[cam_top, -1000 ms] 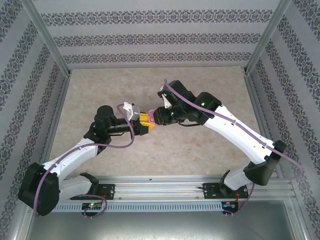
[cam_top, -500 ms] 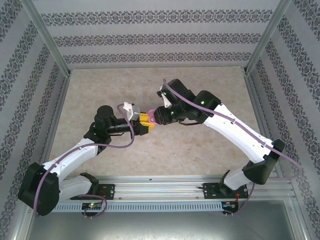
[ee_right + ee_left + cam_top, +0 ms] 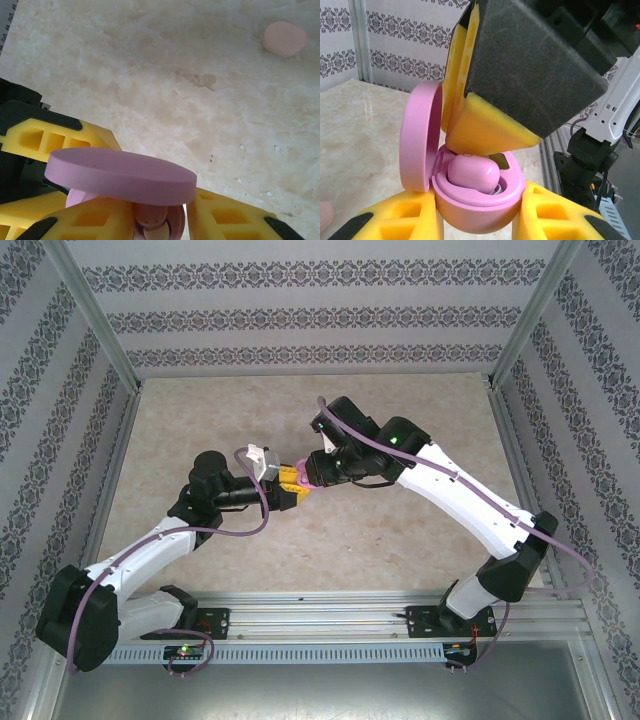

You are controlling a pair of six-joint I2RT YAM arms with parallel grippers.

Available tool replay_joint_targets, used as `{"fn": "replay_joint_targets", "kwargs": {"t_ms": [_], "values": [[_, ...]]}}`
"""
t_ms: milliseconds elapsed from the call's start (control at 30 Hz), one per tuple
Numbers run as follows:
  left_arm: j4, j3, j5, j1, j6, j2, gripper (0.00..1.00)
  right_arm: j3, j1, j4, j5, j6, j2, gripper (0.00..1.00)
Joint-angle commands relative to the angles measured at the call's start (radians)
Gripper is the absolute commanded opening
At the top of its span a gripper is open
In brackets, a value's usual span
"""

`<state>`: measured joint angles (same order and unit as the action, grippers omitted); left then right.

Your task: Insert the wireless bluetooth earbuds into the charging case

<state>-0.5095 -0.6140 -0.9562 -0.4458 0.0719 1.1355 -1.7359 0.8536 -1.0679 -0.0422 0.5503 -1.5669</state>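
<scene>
My left gripper [image 3: 478, 212] is shut on the base of a pink charging case [image 3: 480, 200], held above the table with its lid [image 3: 420, 135] swung open to the left. One pink earbud [image 3: 472, 172] sits in the case's well, its white tip showing at the lower right. My right gripper [image 3: 160, 220] comes down from above and is part open just over that earbud [image 3: 150, 216]. The lid [image 3: 120, 175] crosses the right wrist view edge-on. In the top view both grippers [image 3: 297, 490] [image 3: 313, 474] meet at the case [image 3: 303, 470] at table centre.
A pale pink oval object [image 3: 284, 38] lies alone on the marble tabletop [image 3: 150, 75], apart from both grippers. Patterned walls and metal frame posts [image 3: 90, 320] enclose the table. A metal rail [image 3: 320, 605] runs along the near edge by the arm bases.
The right arm's wrist and forearm have shifted slightly left toward the case. The left arm and the case have stayed where they were.
</scene>
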Motion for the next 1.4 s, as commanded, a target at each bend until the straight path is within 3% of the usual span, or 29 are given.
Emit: {"fn": "replay_joint_targets", "kwargs": {"t_ms": [0,200,700,1033,1167,1367], "values": [[-0.03,-0.023,-0.019,-0.008,-0.007,-0.005,0.2,-0.034,0.005,-0.024,0.034,0.011,-0.018,0.31],[-0.027,-0.016,-0.015,-0.008,-0.012,-0.009,0.2,-0.028,0.009,-0.006,0.026,0.007,-0.009,0.22],[0.007,-0.008,0.019,-0.003,-0.017,-0.016,0.2,0.141,0.0,0.188,-0.02,0.046,0.153,0.2],[0.056,0.034,0.073,0.046,-0.02,-0.045,0.2,0.449,-0.152,0.343,-0.102,0.11,0.29,0.18],[0.091,0.043,0.095,0.059,-0.036,-0.06,0.2,0.625,-0.214,0.477,-0.159,0.12,0.258,0.17],[0.133,0.057,0.118,0.076,-0.065,-0.089,0.2,0.757,-0.228,0.695,-0.24,0.081,0.052,0.17]]}}
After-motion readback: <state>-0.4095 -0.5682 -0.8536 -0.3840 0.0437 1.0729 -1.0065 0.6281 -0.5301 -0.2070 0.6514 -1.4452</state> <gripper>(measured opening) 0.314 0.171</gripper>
